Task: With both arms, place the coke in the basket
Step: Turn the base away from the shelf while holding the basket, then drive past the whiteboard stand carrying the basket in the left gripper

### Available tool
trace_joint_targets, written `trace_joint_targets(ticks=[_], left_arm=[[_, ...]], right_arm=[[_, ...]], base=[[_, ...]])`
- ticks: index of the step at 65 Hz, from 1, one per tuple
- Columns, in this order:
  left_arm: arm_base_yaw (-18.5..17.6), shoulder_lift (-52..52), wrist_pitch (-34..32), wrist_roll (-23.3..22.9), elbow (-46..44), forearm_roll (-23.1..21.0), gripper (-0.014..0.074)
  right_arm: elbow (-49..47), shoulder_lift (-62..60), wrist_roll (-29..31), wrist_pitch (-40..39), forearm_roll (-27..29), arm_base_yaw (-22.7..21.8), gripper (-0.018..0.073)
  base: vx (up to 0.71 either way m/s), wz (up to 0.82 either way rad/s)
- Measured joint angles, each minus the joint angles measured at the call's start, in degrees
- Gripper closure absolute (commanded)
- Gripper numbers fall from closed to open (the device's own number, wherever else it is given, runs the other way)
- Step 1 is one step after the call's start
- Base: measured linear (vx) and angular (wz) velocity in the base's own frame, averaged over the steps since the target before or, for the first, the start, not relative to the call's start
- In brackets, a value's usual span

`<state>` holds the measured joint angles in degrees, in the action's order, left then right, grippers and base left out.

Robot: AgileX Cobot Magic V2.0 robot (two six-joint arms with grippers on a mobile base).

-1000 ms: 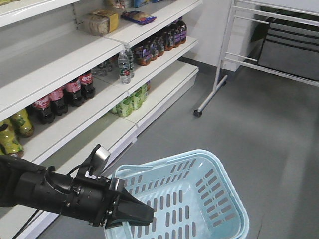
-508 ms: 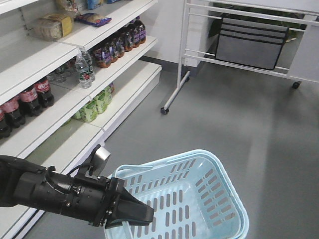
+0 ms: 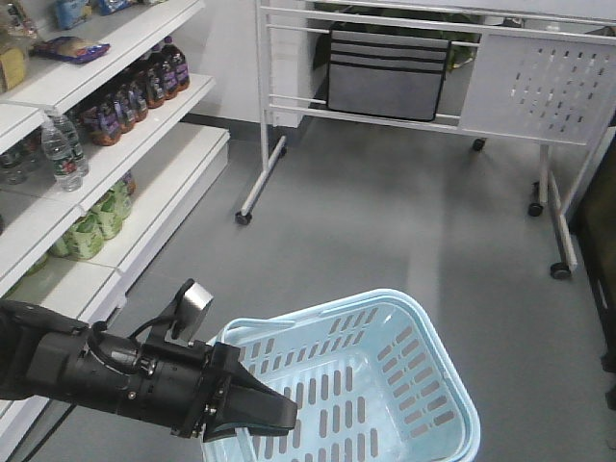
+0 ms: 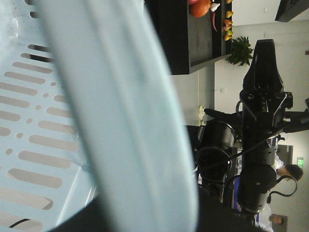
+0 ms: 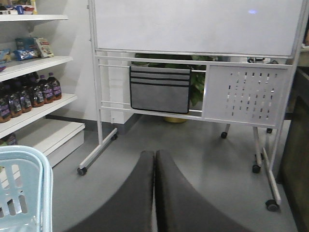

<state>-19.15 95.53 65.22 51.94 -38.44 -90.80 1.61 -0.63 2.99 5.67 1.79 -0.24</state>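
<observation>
The light blue basket (image 3: 452, 385) hangs low in the front view, nothing inside it. My left gripper (image 3: 262, 414) is shut on the rim and handle at the basket's near left corner. In the left wrist view the handle (image 4: 120, 116) fills the middle as a blurred band, with the slotted wall (image 4: 29, 121) to its left. My right gripper (image 5: 154, 155) is shut with nothing between its fingers, pointing over grey floor. A corner of the basket (image 5: 24, 193) shows at that view's lower left. The coke is out of view.
White shelves (image 3: 144, 135) run along the left with dark purple-labelled bottles (image 3: 135, 91), a water bottle (image 3: 63, 154) and green bottles (image 3: 96, 226). A white wheeled whiteboard stand (image 3: 404, 115) with a grey pocket (image 3: 385, 72) stands ahead on grey floor.
The whole view has swung right: the shelves slid left, the red-labelled cola bottles left the frame, and the whiteboard stand came to the middle. The left gripper keeps its hold on the basket.
</observation>
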Motion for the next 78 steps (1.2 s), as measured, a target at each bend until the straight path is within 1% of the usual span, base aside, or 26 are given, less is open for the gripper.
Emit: trace_joint_targets(ticks=[50, 78], left_arm=[[0.0, 0.0, 0.0, 0.0, 0.0, 0.0, 0.0603], [0.0, 0.0, 0.0, 0.0, 0.0, 0.0, 0.0603]], right_arm=[[0.0, 0.0, 0.0, 0.0, 0.0, 0.0, 0.0569], [0.0, 0.0, 0.0, 0.0, 0.0, 0.0, 0.0569]], base=[[0.03, -0.32], [0.06, -0.2]])
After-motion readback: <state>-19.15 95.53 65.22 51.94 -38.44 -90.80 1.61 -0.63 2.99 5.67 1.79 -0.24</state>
